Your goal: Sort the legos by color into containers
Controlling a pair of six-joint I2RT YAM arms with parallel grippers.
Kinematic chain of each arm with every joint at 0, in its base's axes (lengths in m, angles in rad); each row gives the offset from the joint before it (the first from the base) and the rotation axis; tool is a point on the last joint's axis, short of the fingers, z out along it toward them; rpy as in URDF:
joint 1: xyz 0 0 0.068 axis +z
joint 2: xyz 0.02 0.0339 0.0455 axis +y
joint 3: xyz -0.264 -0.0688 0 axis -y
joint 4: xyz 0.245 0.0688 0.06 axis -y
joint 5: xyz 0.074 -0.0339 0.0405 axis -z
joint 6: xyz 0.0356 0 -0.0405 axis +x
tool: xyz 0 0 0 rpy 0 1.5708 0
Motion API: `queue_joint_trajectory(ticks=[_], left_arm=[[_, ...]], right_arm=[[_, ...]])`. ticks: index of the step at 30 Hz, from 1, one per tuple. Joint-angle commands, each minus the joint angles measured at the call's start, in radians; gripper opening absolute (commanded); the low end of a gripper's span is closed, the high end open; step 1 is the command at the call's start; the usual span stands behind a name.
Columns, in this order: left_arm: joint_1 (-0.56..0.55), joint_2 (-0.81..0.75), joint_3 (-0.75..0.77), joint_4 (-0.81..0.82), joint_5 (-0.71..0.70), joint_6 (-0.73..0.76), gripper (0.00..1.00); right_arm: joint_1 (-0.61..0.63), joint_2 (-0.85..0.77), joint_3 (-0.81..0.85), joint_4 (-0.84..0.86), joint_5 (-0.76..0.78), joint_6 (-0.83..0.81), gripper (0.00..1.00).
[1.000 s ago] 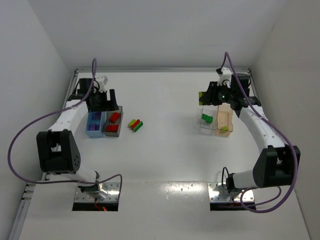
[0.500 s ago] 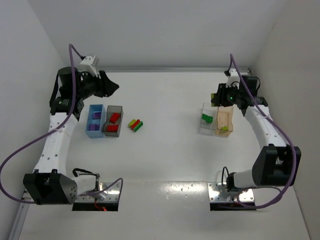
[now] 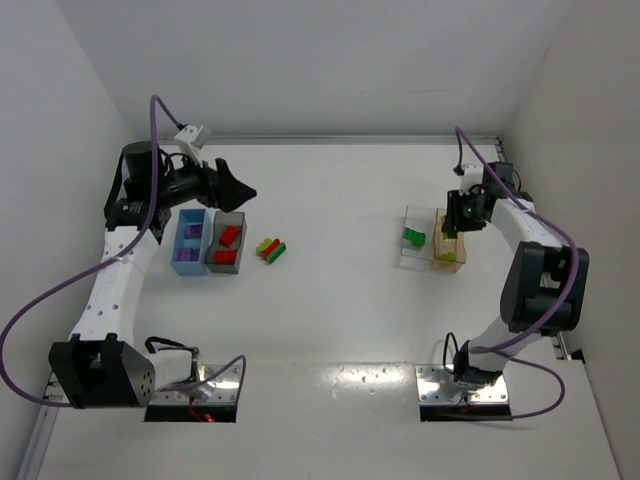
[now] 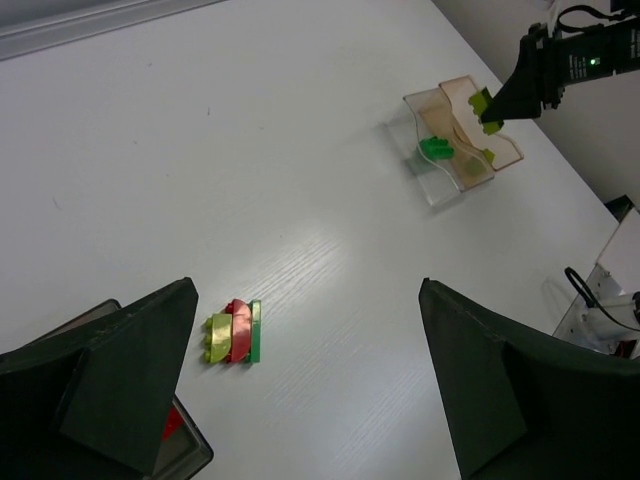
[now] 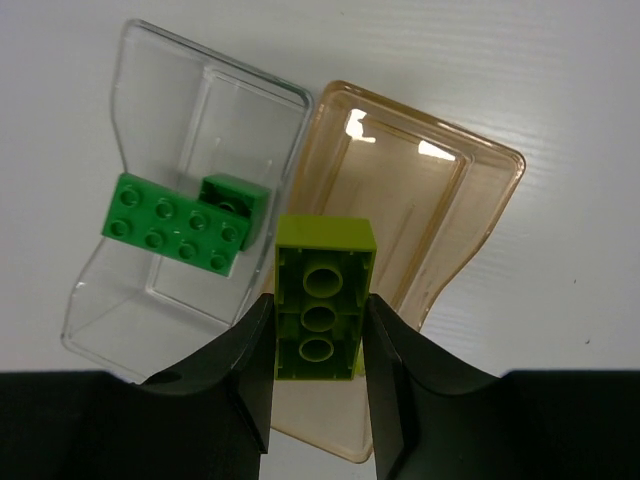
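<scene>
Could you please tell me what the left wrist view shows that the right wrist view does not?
Only the left wrist view shows the loose stack of yellow-green, red and green pieces on the table, a corner of the dark grey bin, and the right end effector from outside. Only the right wrist view shows the hollow underside of the held yellow-green brick and the studs on the green bricks. Both show the clear bin, the tan-orange bin beside it, and that brick in the end effector's grip.
</scene>
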Motion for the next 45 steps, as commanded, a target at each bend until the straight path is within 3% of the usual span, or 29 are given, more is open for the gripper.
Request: queue_joint_trajectory(ticks=[1, 5, 6, 10, 13, 16, 20, 24, 29, 30, 31, 34, 38, 41, 45], left_arm=[[0.012, 0.013, 0.0, 0.031, 0.02, -0.005, 1.0], [0.012, 0.013, -0.009, 0.04, -0.012, -0.014, 1.0], [0.012, 0.013, -0.009, 0.04, -0.012, -0.014, 1.0], [-0.011, 0.037, -0.009, 0.022, -0.074, 0.029, 0.96], [-0.034, 0.088, 0.0, -0.018, -0.112, 0.067, 0.86], [-0.066, 0.152, 0.028, -0.07, -0.123, 0.109, 0.86], [-0.12, 0.195, 0.054, -0.093, -0.123, 0.147, 0.86], [-0.271, 0.246, 0.054, -0.127, -0.284, 0.224, 0.86], [-0.342, 0.331, 0.098, -0.167, -0.416, 0.354, 0.85], [-0.342, 0.359, 0.126, -0.202, -0.385, 0.409, 0.85], [-0.342, 0.422, 0.196, -0.321, -0.321, 0.57, 0.85], [-0.277, 0.517, 0.319, -0.563, -0.185, 0.873, 0.85], [-0.233, 0.667, 0.534, -0.82, -0.164, 1.154, 0.86], [-0.279, 0.698, 0.562, -0.854, -0.256, 1.25, 0.86], [-0.325, 0.603, 0.387, -0.726, -0.368, 1.31, 0.86]], right_arm=[[-0.013, 0.013, 0.056, 0.008, 0.03, -0.025, 0.0], [-0.013, 0.031, 0.056, 0.019, 0.051, -0.034, 0.02], [-0.013, 0.031, 0.056, 0.019, 0.051, -0.045, 0.16], [-0.013, 0.041, 0.056, 0.019, 0.051, -0.045, 0.53], [-0.013, 0.022, 0.056, 0.007, 0.013, -0.054, 0.59], [-0.001, -0.025, 0.056, -0.005, -0.016, -0.034, 0.7], [-0.001, -0.082, 0.056, -0.014, -0.056, -0.008, 0.7], [-0.001, -0.163, 0.056, -0.024, -0.145, 0.012, 0.7], [-0.001, -0.228, 0.056, -0.044, -0.284, 0.036, 0.7], [-0.001, -0.238, 0.056, -0.053, -0.304, 0.036, 0.7], [-0.001, -0.239, 0.047, -0.064, -0.318, 0.027, 0.7], [-0.001, -0.239, 0.047, -0.076, -0.358, 0.018, 0.7], [-0.001, -0.258, 0.037, -0.085, -0.386, 0.009, 0.7], [-0.001, -0.259, 0.037, -0.085, -0.395, 0.009, 0.7], [-0.001, -0.259, 0.037, -0.085, -0.404, 0.009, 0.7]])
